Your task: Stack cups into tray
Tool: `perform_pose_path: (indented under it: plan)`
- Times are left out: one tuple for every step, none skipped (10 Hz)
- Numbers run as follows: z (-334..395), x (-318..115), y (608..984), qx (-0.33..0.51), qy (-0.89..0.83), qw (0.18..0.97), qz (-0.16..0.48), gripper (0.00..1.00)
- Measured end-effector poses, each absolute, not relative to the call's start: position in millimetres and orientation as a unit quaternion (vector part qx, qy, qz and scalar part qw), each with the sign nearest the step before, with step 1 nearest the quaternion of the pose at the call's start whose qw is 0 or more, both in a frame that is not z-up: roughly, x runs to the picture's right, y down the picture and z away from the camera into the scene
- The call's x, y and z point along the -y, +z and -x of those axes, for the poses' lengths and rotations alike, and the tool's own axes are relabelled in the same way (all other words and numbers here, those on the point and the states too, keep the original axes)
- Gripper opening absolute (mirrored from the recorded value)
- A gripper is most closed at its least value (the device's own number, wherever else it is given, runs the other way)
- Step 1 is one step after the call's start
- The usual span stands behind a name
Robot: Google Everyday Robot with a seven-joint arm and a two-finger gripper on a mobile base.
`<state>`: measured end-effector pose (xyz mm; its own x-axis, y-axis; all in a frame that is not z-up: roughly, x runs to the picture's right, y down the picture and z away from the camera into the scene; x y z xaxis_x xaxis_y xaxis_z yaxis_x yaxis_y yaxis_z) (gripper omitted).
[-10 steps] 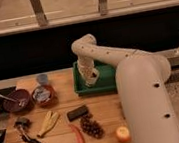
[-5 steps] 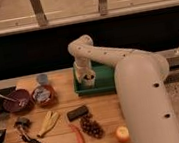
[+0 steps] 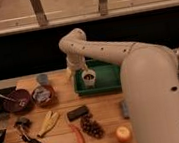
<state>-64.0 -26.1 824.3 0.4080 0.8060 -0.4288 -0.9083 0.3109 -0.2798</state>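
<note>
A cream-white cup stands upright in the left part of the green tray; its inside looks dark. A pale grey-blue cup stands on the wooden table left of the tray. I cannot make out the shiny metal cup. My gripper hangs from the beige arm over the tray's left edge, just up and left of the cream cup.
Two dark-red bowls sit at the table's left. In front lie a banana, a black block, a pine cone, a red pepper, an orange and a black tool.
My gripper has drifted a little up and left, off the cream cup, which now shows whole in the tray.
</note>
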Motion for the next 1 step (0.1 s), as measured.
perform_pose_path:
  plan:
    - [58.2,48.2,795.7,-0.080,0.547,0.805,0.216,0.66]
